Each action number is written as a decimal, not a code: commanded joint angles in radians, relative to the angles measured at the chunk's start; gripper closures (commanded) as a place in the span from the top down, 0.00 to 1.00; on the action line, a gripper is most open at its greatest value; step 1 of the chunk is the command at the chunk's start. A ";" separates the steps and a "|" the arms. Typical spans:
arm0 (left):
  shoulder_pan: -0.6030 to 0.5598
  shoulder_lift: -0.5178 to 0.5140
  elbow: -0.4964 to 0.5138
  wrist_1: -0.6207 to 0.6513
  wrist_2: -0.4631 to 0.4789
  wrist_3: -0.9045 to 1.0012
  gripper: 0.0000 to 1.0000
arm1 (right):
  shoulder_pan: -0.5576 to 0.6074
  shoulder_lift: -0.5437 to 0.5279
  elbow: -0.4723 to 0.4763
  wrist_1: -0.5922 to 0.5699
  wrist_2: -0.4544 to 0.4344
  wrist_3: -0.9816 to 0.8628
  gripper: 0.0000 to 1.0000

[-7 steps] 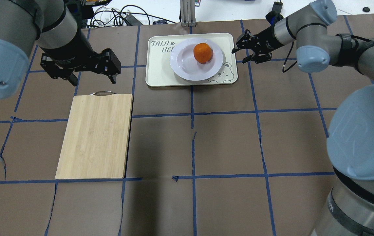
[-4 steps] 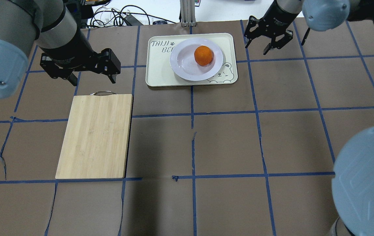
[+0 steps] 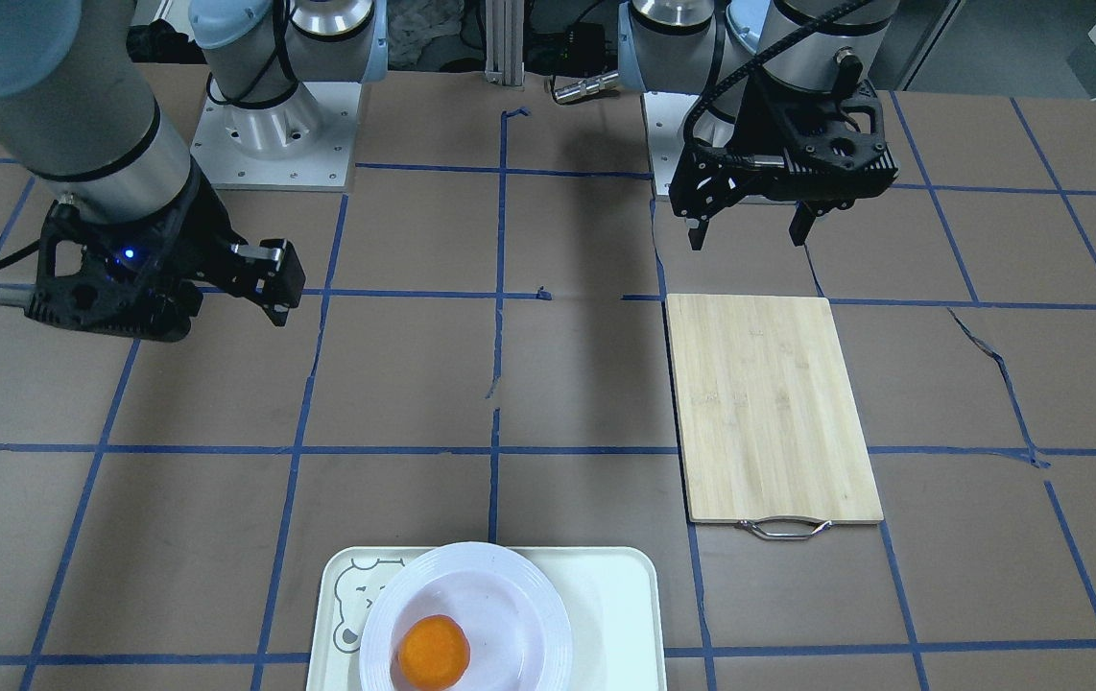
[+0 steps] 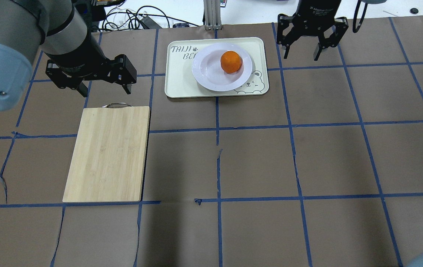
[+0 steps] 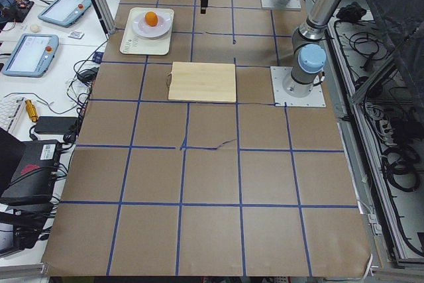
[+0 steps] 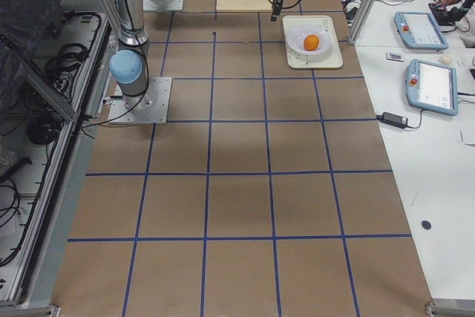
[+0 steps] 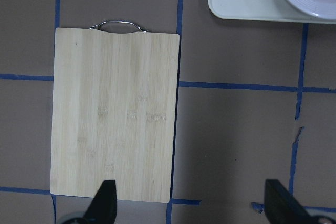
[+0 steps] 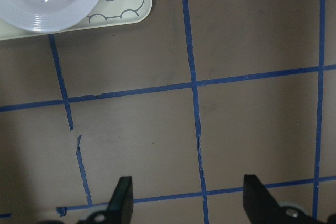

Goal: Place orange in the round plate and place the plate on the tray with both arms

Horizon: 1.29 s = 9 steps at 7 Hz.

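The orange (image 4: 231,61) rests in the sunken centre of the round plate (image 4: 207,70), toward its far right. The plate sits on the cream tray (image 4: 180,76) at the table's far middle. To the right of the tray, apart from it, my right gripper (image 4: 300,56) points down, open and empty. My left gripper (image 4: 106,90) is open and empty left of the tray, high above the cutting board. The right wrist view shows the plate's rim (image 8: 42,14) and the tray's bear corner (image 8: 131,9), beyond open fingers (image 8: 122,198).
A bamboo cutting board (image 4: 108,152) with a metal handle lies on the left half of the table, also below my left gripper (image 7: 191,205) in the left wrist view. Cables (image 4: 137,16) lie past the table's far edge. Brown paper with blue tape lines covers the table.
My right gripper has drawn back from the plate's right edge toward the far side and turned to point straight down, and it has risen high above the table. The left arm has not moved.
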 commanded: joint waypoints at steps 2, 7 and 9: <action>0.000 0.000 0.000 -0.002 0.000 0.000 1.00 | -0.011 -0.056 0.053 0.000 -0.002 -0.065 0.81; 0.006 -0.009 0.046 -0.111 -0.058 0.029 1.00 | -0.017 -0.105 0.089 -0.166 0.011 -0.148 1.00; 0.005 -0.012 0.061 -0.140 -0.058 0.029 1.00 | -0.016 -0.110 0.109 -0.148 -0.001 -0.176 1.00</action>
